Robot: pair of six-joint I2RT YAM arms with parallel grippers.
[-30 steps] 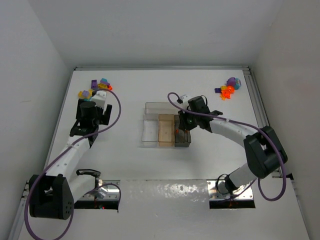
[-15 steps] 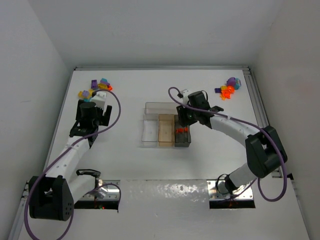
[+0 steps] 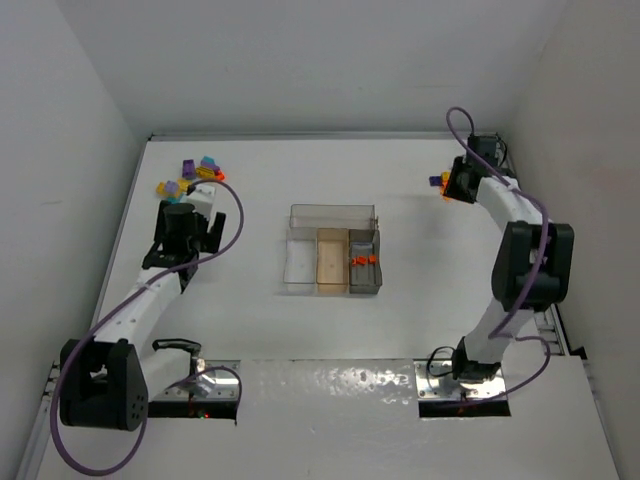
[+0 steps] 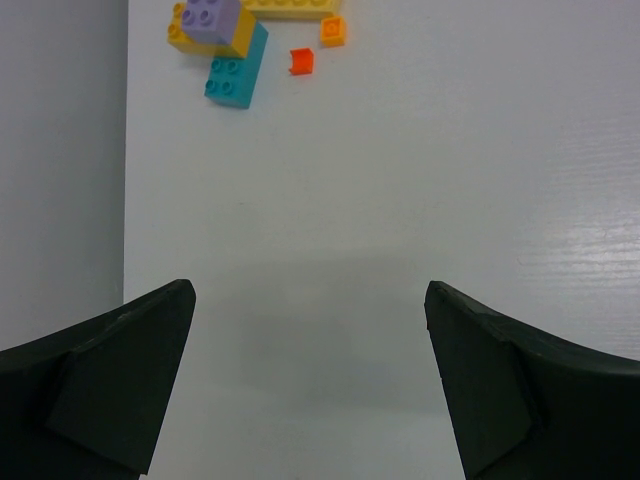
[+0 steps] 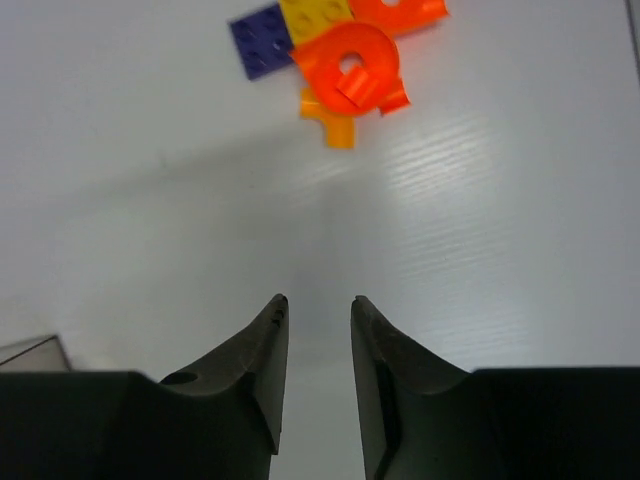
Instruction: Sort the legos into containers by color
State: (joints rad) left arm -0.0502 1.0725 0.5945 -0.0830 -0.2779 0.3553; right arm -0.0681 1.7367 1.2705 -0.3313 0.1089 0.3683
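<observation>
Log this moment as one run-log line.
left gripper: open, empty, short of left lego pile | right gripper: narrowly parted, empty, facing right lego pile | tray: orange pieces in grey compartment

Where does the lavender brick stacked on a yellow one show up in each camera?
Top external: lavender brick at far left, above the middle.
Left wrist: top-left corner, beside a teal brick.
Right wrist: not in it.
Shared landmark: the left wall just beside it.
</observation>
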